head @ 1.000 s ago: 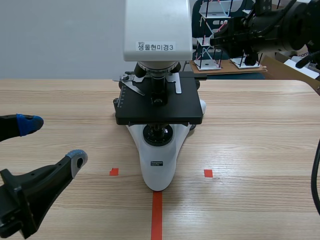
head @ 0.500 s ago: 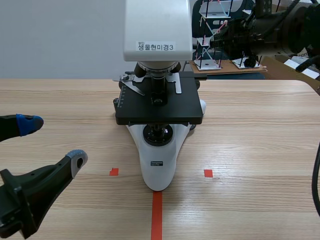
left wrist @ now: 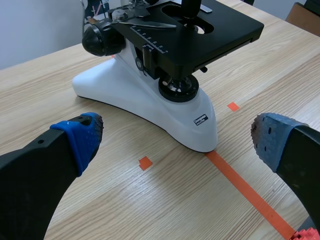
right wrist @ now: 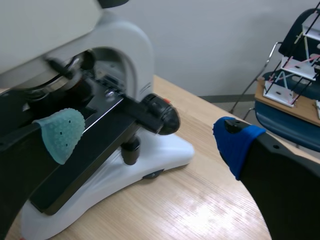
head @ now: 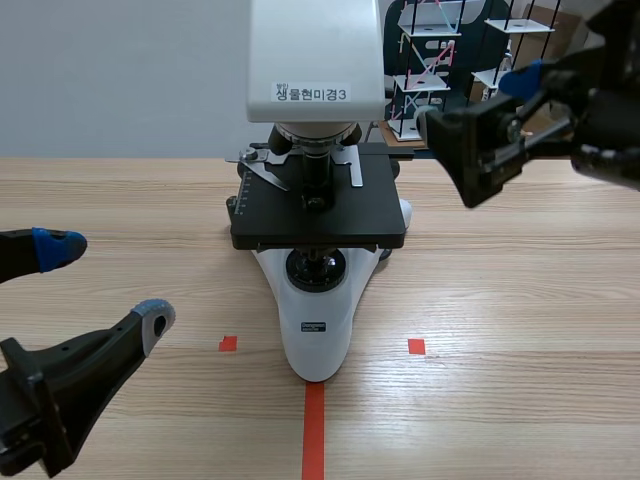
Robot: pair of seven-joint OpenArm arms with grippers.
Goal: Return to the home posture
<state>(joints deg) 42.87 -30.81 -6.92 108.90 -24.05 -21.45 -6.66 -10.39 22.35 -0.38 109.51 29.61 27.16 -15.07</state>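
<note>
Low at the left of the scene view, the left gripper (head: 105, 283) hangs over the pale wooden bench (head: 520, 300), its jaws released wide and empty. At the upper right, the right gripper (head: 485, 110) is raised beside the stage of the white-and-black laboratory microscope (head: 318, 340) — jaws spread wide too, gripping nothing. The microscope stands at mid-bench, its foot at the end of the orange-red tape line (head: 313, 430) — well apart from the left gripper.

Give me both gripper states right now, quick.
Left gripper: open, holding nothing.
Right gripper: open, holding nothing.
</note>
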